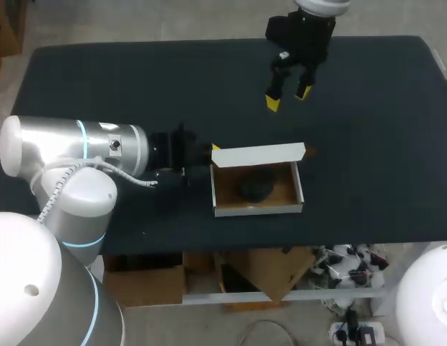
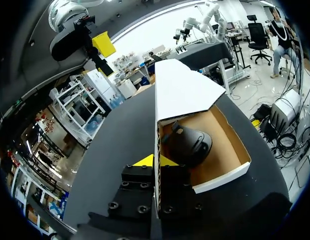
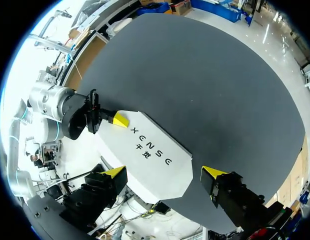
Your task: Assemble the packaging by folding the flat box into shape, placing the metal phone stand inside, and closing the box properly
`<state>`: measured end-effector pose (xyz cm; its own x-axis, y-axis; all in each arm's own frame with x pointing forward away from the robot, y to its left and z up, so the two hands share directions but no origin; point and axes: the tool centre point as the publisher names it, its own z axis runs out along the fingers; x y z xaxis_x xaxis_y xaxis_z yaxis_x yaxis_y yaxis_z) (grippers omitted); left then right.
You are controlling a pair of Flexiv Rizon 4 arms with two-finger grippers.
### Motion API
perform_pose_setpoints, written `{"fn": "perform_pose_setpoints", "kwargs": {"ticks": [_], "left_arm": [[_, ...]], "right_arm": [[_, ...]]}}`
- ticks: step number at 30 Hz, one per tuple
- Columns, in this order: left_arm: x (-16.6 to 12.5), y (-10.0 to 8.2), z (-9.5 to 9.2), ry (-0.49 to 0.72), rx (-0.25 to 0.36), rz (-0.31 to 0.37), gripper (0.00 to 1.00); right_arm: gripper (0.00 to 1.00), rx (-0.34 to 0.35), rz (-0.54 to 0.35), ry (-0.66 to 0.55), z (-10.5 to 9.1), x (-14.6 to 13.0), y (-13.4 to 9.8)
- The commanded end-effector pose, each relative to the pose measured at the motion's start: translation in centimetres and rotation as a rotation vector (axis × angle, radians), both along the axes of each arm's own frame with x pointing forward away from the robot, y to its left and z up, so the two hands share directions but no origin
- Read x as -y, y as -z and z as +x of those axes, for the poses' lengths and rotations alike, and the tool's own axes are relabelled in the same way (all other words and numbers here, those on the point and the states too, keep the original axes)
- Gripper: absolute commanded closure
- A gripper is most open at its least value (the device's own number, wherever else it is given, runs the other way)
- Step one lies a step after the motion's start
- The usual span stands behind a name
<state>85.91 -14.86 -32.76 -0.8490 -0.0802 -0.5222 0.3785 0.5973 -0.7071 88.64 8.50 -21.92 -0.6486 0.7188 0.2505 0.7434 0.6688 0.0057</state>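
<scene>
The white box (image 1: 257, 210) with a brown inside lies open near the table's front edge, its lid (image 1: 259, 153) standing up along the far side. A black phone stand (image 1: 256, 188) rests inside it. My left gripper (image 1: 213, 151) is at the box's left end, shut on the left end of the raised lid. In the left wrist view the lid's edge runs between the left gripper's (image 2: 155, 161) yellow tips, with the stand (image 2: 191, 145) just beyond and the rest of the lid (image 2: 182, 90) ahead. My right gripper (image 1: 288, 97) hangs open above the table behind the box. In its own view the lid (image 3: 150, 155) shows between the open fingers, some way off.
The dark table (image 1: 375, 108) is bare around the box. Its front edge runs just below the box, and its right edge lies well to the right. My left arm's silver body (image 1: 86, 148) covers the table's left front.
</scene>
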Motion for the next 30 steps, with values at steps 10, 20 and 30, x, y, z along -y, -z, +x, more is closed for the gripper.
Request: {"fn": "perform_pose_setpoints", "kwargs": {"ticks": [10, 20, 30], "left_arm": [[0.1, 0.4, -0.2, -0.007, 0.006, -0.003, 1.00], [0.5, 0.5, -0.8, -0.008, 0.088, 0.024, 1.00], [0.8, 0.8, -1.2, -0.010, 0.173, 0.043, 1.00]], "right_arm": [[0.00, 0.003, 0.001, 0.001, -0.2, 0.1, 0.0], [0.00, -0.168, -0.070, 0.193, -0.9, 0.6, 0.1], [0.00, -0.342, -0.097, 0.404, -2.3, 2.4, 1.1]]}}
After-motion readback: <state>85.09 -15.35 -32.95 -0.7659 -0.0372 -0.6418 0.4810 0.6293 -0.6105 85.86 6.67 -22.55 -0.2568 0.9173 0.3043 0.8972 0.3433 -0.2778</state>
